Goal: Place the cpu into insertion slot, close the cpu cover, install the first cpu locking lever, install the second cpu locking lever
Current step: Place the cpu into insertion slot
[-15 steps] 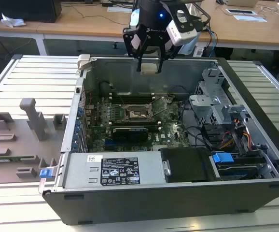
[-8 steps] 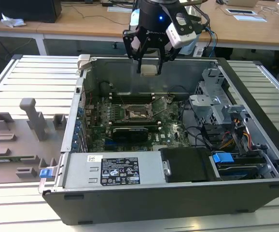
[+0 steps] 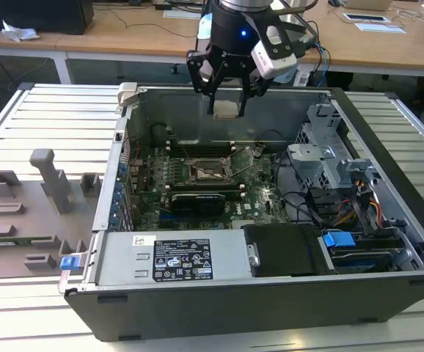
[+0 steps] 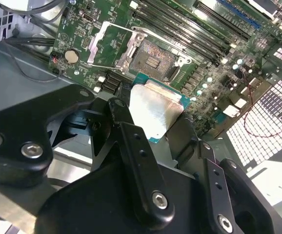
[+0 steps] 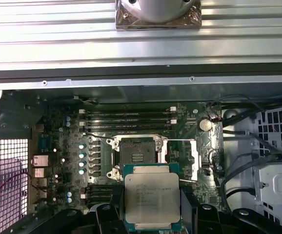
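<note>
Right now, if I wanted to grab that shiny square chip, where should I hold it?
By two opposite thin edges, coming down from above, the way the gripper holds the cpu. It is flat and thin, so its edges are probably the only parts to pinch, and that leaves its underside free to face the insertion slot.

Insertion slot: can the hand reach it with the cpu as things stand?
Probably yes. The hand holds the cpu above the open case, the cover is swung aside, and the slot lies bare with nothing over it.
</note>
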Tool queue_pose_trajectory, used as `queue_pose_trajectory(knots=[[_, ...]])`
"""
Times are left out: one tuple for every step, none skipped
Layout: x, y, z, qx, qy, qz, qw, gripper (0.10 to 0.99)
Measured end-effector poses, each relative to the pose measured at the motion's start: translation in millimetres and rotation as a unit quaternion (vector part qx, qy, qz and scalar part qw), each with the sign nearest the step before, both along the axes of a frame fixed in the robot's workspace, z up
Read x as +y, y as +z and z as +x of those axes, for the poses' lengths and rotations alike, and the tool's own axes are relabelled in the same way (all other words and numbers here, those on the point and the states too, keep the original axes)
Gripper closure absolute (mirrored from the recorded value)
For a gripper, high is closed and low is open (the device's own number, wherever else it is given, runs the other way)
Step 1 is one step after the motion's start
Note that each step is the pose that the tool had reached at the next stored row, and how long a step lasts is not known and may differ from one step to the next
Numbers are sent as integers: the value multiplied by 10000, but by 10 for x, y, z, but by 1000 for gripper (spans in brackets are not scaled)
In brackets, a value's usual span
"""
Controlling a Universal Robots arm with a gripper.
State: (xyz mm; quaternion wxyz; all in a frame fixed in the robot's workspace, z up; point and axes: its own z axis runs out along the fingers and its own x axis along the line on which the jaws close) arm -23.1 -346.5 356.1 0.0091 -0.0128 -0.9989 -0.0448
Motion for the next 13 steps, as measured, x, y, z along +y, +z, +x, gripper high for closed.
queue_pose_trajectory(knots=[[0, -11, 0, 0, 0, 0, 10000, 541], [0, -18, 0, 0, 0, 0, 10000, 541], [0, -26, 0, 0, 0, 0, 10000, 541], [0, -33, 0, 0, 0, 0, 10000, 541], [0, -42, 0, 0, 0, 0, 10000, 541], [0, -49, 0, 0, 0, 0, 10000, 541], [0, -61, 0, 0, 0, 0, 10000, 541], [0, -73, 0, 0, 0, 0, 10000, 541], [0, -86, 0, 0, 0, 0, 10000, 541], [0, -98, 0, 0, 0, 0, 10000, 541], [0, -111, 0, 0, 0, 0, 10000, 541], [0, -124, 0, 0, 0, 0, 10000, 541], [0, -133, 0, 0, 0, 0, 10000, 541]])
